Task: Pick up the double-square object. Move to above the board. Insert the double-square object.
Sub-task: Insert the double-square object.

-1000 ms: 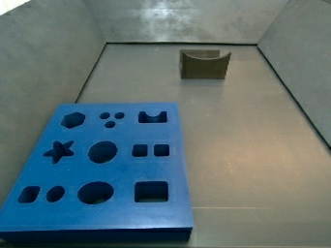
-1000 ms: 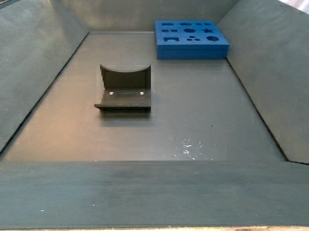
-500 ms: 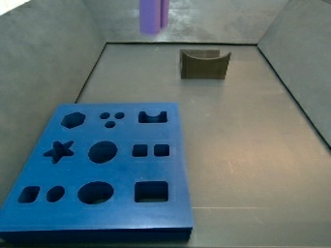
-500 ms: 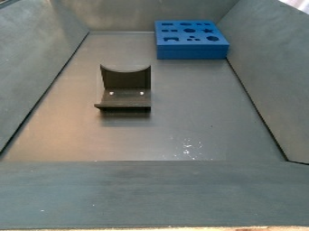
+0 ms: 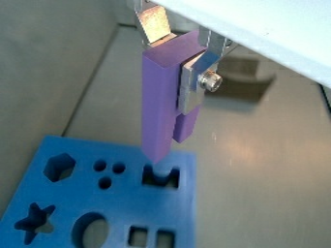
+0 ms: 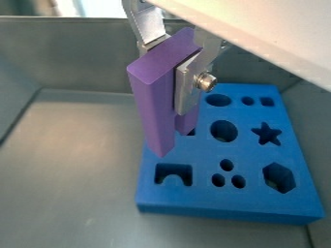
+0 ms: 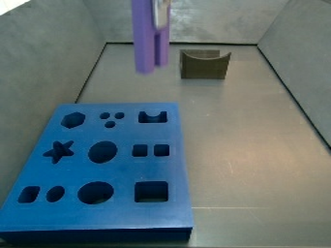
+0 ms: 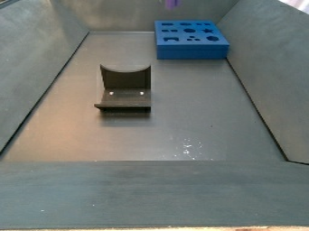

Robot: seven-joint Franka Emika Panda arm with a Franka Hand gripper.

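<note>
Now your claw [image 5: 177,70] is gripping the double-square object [image 5: 162,102] upright, hanging above the board [image 6: 254,184] (well clear of it). If you are descending off-line from the paired square holes, the prongs risk catching the rim and twisting in the pads.

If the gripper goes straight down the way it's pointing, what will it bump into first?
Probably the blue board. The gripper holds the purple peg upright, hanging well above the board in both wrist views, its tip near the board's notched edge hole. Exact alignment is unclear.
</note>
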